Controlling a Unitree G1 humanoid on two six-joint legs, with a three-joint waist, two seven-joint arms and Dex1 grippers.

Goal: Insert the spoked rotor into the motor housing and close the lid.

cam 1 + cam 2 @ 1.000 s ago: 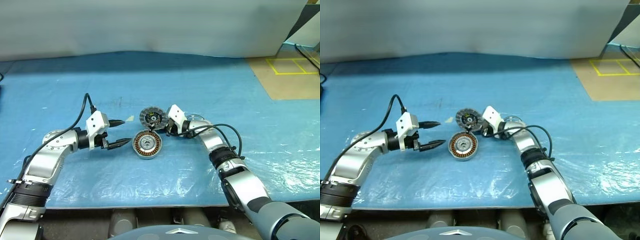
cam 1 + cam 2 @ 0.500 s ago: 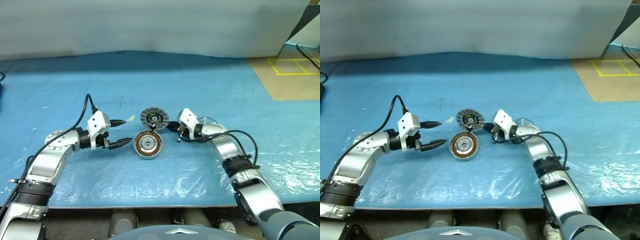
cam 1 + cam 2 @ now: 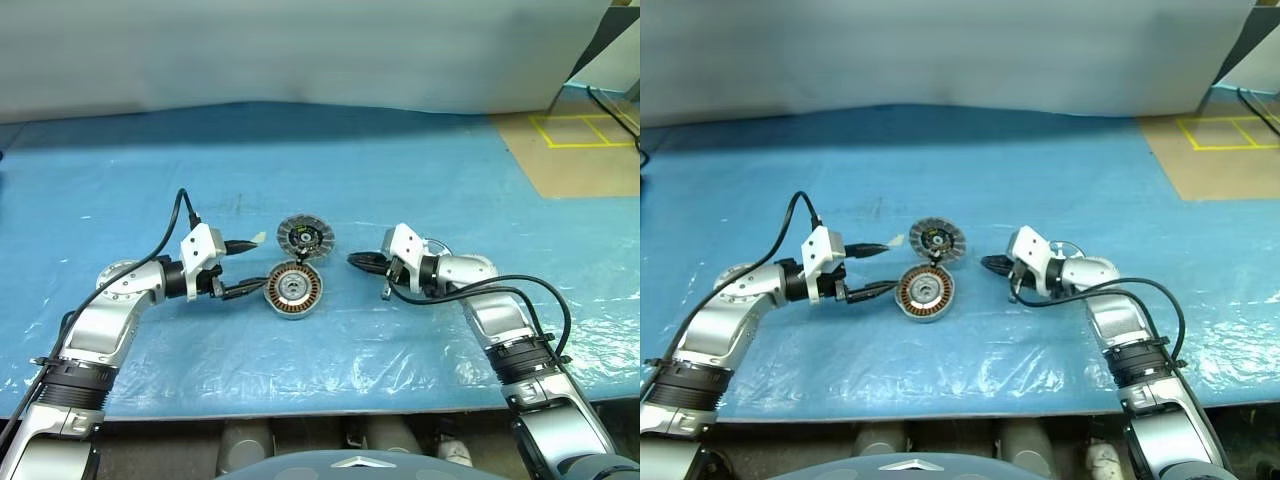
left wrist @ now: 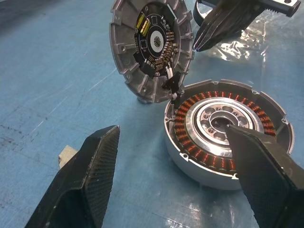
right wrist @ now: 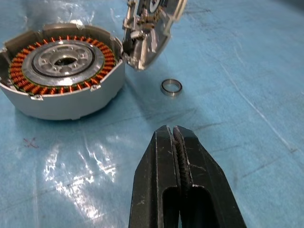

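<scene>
Blue plastic sheeting covers the desk, with a pale wall behind its far edge. From the head cameras, the motor housing [image 3: 294,289] lies flat near the middle of the desk, coil windings facing up. The lid [image 3: 306,237] stands tilted just beyond it, toward the far edge, its lower rim at the housing's rim. The left gripper [image 3: 258,264] hovers just left of the housing, fingers spread wide with nothing between them and pointing right. The right gripper [image 3: 352,260] is pressed shut on nothing and points left at the housing from a short way off. The spoked rotor [image 3: 1067,249] sits in the housing, inside the coil windings. The left arm is the nearer to it. The left wrist camera shows the wide-apart fingers framing the housing. It also shows the ribbed lid leaning on edge with its inner circuit face showing, a small pale scrap [image 4: 66,154] on the sheet, and the closed right fingers coming in from beyond. The right wrist camera shows its two fingers flat together, with the housing and leaning lid ahead and a small loose ring [image 5: 171,87] on the sheet between them.
</scene>
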